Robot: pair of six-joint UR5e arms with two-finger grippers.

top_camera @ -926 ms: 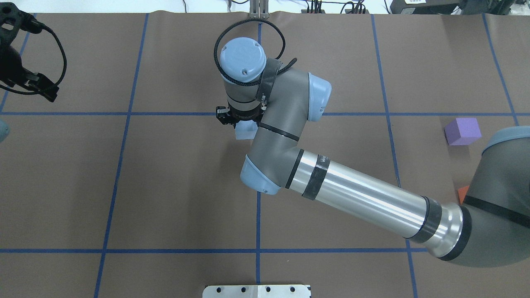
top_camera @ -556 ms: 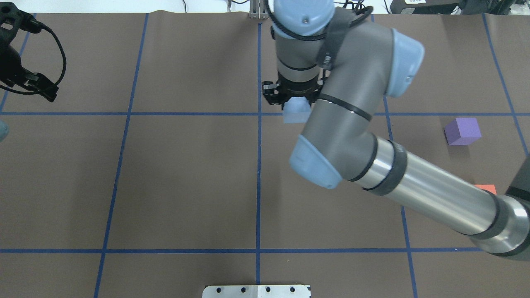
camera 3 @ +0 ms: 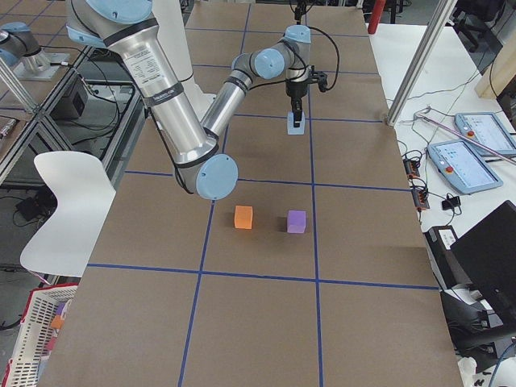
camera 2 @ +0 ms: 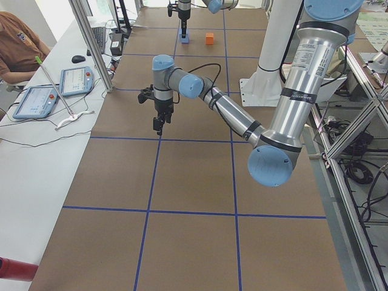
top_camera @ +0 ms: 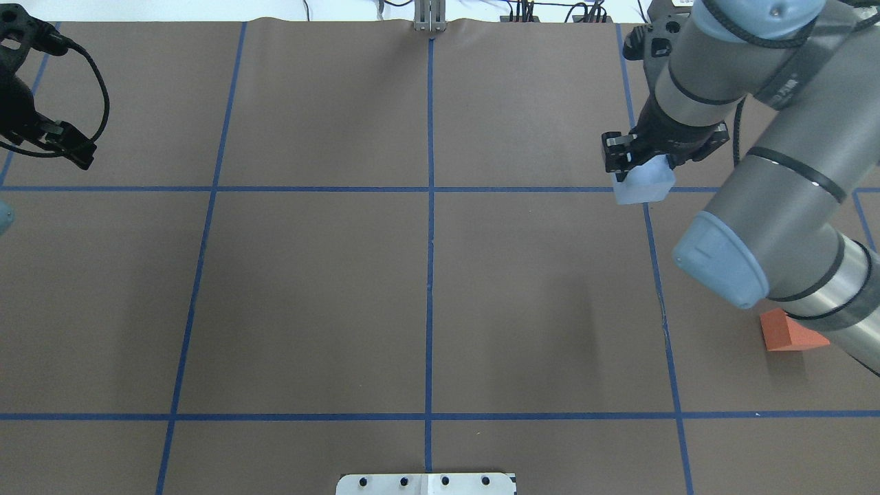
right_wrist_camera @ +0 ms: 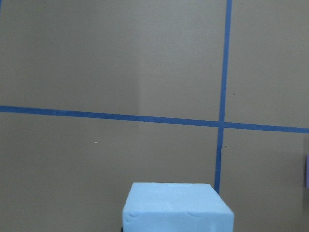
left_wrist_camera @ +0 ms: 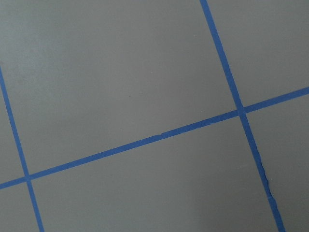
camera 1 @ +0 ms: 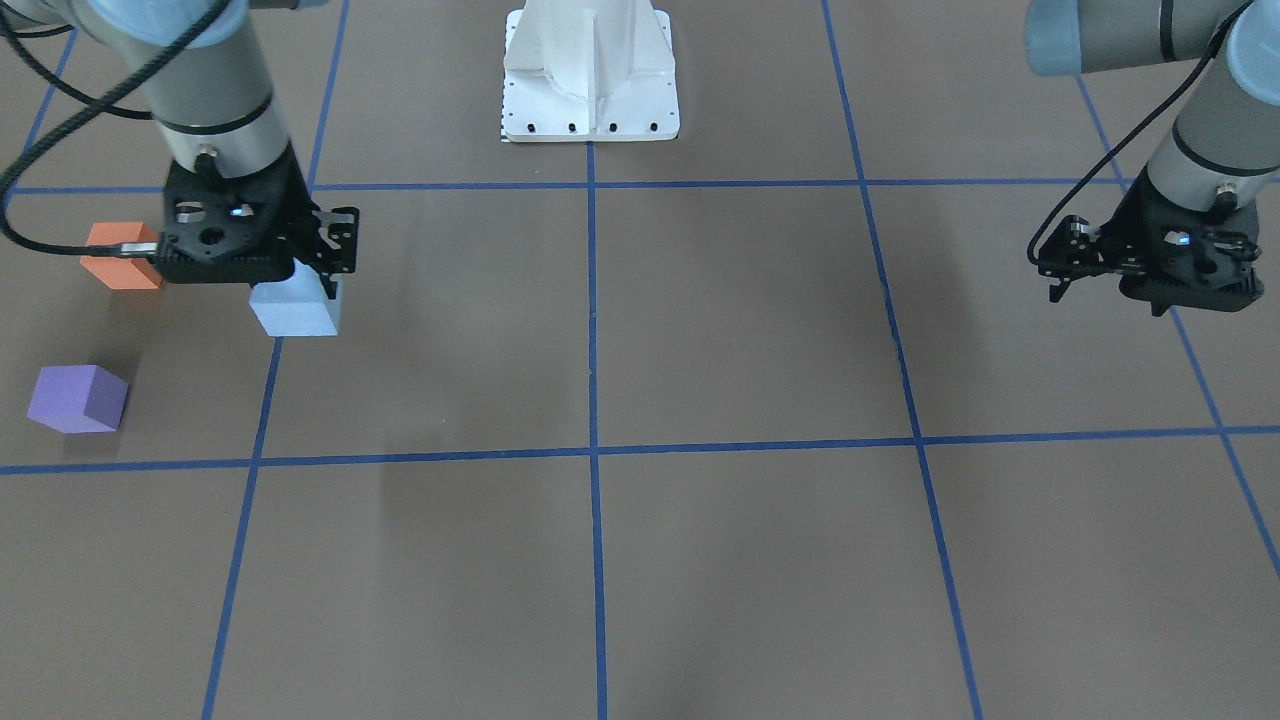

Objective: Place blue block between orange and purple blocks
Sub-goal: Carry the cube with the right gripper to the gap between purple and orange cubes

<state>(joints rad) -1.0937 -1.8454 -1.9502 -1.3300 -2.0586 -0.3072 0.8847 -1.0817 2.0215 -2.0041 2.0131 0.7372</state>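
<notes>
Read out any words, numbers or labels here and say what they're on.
No text here can be read.
The teach pendant screens are too small to read.
The blue block, orange block and purple block show no markings.

The overhead camera sits behind the robot, looking forward and down on the tabletop (top_camera: 309, 289). The front-facing camera looks steeply back from across it, with the robot base (camera 1: 590, 80) at its top; both show the blue block (top_camera: 643, 189). The side cameras look along the tabletop from opposite ends, both taking in the orange block (camera 3: 243, 217). The wrist cameras sit close above blue tape lines (left_wrist_camera: 145, 140); the right one catches the blue block at its bottom edge.
</notes>
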